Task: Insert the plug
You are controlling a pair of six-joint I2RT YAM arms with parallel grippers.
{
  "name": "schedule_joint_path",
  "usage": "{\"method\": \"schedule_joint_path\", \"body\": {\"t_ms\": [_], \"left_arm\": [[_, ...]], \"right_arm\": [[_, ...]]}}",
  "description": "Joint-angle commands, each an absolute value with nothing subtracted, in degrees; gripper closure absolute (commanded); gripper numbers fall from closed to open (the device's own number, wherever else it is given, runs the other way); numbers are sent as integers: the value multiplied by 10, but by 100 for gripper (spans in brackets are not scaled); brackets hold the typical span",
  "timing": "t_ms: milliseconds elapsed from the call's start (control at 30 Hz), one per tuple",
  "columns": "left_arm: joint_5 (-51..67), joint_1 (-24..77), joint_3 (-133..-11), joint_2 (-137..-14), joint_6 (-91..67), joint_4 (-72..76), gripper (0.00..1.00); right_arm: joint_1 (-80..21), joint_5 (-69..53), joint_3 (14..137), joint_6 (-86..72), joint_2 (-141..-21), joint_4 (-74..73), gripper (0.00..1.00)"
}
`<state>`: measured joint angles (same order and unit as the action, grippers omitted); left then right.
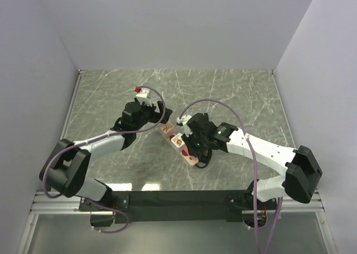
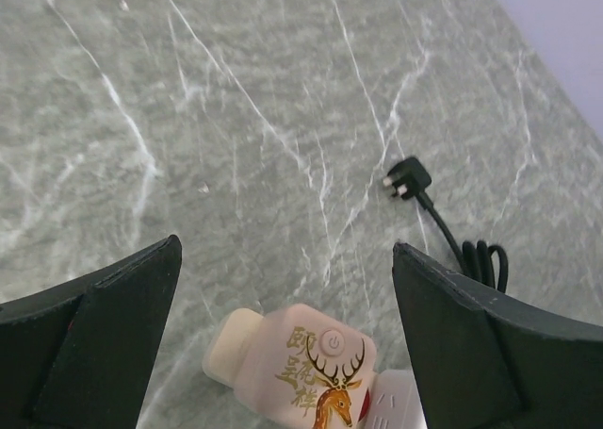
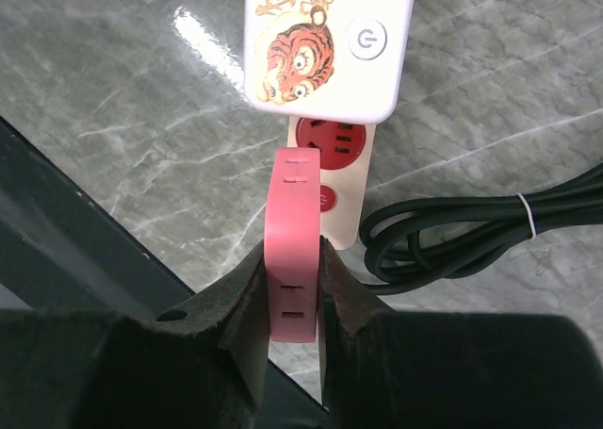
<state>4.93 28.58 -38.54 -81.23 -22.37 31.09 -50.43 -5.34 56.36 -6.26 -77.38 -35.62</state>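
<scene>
A cream power strip [image 1: 179, 143] lies at the table's middle, in the right wrist view [image 3: 350, 198] too. A tiger-print adapter [image 3: 325, 42] sits in it, beside a free red socket [image 3: 332, 139]. My right gripper [image 3: 294, 288] is shut on a pink plug [image 3: 292, 240], held just above the strip next to the red socket. In the top view the right gripper [image 1: 191, 147] hovers over the strip's near end. My left gripper [image 2: 285, 288] is open and empty above a deer-print adapter [image 2: 301, 368] at the strip's far end. In the top view the left gripper [image 1: 159, 119] is by that end.
The strip's black cable lies coiled [image 3: 452, 236] right of the strip. Its black plug [image 2: 407, 177] rests loose on the marble table [image 2: 236, 99]. Purple arm cables [image 1: 223, 106] arch over the middle. Walls close in the left, right and far sides.
</scene>
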Motion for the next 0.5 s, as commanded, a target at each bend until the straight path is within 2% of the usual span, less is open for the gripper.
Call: {"method": "schedule_joint_path", "body": {"t_ms": [0,467], "left_arm": [[74,298,-399,-843,-200,354,1],[79,330,-414,-891,-181,369,1]], "right_arm": [[-497,-59,597,-53,-797,-352,100],[-466,-50,635,-18,-867,-350,100]]}}
